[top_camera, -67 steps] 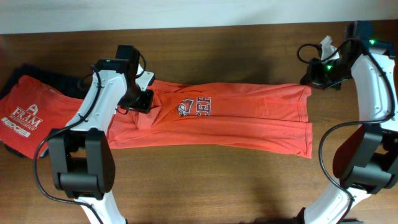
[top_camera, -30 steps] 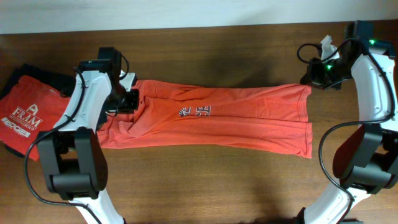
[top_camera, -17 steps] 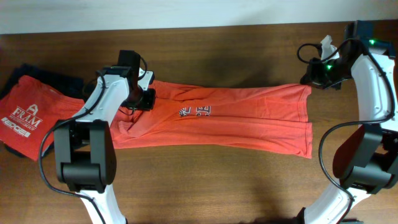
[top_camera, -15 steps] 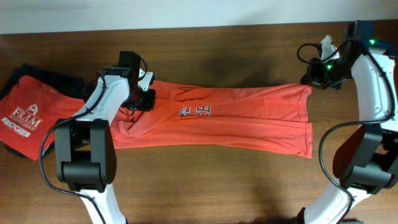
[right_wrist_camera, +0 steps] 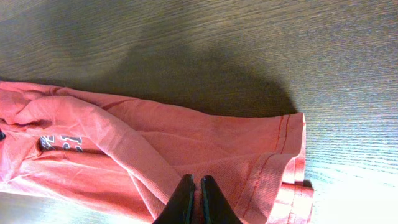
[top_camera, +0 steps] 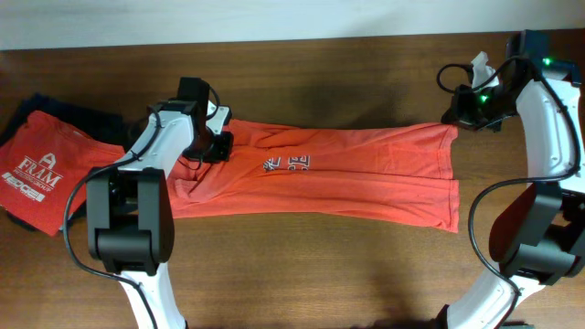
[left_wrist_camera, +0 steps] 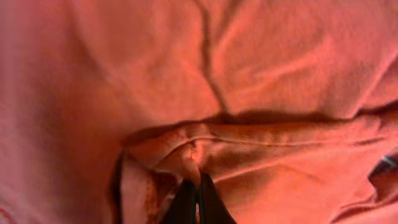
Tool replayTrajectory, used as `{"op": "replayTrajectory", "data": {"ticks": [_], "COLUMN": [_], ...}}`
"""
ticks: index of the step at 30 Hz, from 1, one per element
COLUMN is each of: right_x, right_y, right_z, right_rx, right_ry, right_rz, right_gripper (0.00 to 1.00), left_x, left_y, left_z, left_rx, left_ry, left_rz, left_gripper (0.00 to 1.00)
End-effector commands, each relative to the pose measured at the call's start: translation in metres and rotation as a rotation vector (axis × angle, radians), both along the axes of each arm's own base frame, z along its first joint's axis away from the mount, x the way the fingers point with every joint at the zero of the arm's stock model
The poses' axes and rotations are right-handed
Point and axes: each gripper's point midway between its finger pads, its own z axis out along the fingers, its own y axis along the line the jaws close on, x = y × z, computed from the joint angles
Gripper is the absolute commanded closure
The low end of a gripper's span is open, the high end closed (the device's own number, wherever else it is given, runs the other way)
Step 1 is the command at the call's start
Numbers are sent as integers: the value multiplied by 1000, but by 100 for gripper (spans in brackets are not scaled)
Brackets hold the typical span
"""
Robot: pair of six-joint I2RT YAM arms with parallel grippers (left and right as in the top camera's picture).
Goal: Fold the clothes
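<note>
We have the left gripper [top_camera: 218, 146] closed tight, its fingertips pinching a puckered ridge of the orange T-shirt [top_camera: 356, 178]. Over at the far end, the right gripper [top_camera: 455, 117] is clamped on the hem corner, with cloth rising in a fold to its tips. Between the two grippers the T-shirt lies stretched in a long band on the table [top_camera: 320, 265], lettering face up near the left gripper. Out beyond the left gripper, a folded red shirt [top_camera: 41, 169] sits on a dark garment [top_camera: 55, 105].
</note>
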Motion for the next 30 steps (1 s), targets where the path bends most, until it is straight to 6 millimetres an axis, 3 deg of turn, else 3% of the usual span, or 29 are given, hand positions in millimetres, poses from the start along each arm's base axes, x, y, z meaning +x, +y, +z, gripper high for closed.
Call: {"op": "replayTrajectory", "data": {"ticks": [1,4,7,13,16,19,23,24,30], "right_x": [0,0,0,0,0,0,0,0,0], "right_y": [-1,-1,-1,-1,-1,-1,-1,-1,-1], "right_z": [2,2,2,2,2,2,2,2,2], "right_rx": [-13,-13,-13,-13,-13,-13,-13,-13,-14], "right_ry": [-7,-7,-7,-7,-7,-7,-7,-7,-7], "right_rz": [8,8,8,8,8,8,8,8,8], "right_gripper": [94,94,94,94,94,94,94,94,94], "left_x": [5,5,-3,-38,-51,-62,-78,-82,-88], "left_y": [-10,-13,-22,-56,-73,-82,-83,-79,-59], "left_z": [20,44,56,51,50,49,49,48,51], "left_rx": [-41,-45,-45,-30,-19,-6,7,24,129], "left_ry": [-22,-50,-50,56,83,108,170,190,211], "left_rz": [-18,-24,-48,-142,-190,-220,-215,-207,-162], "left_gripper": [100,100,99,98,86,81,82,89,91]}}
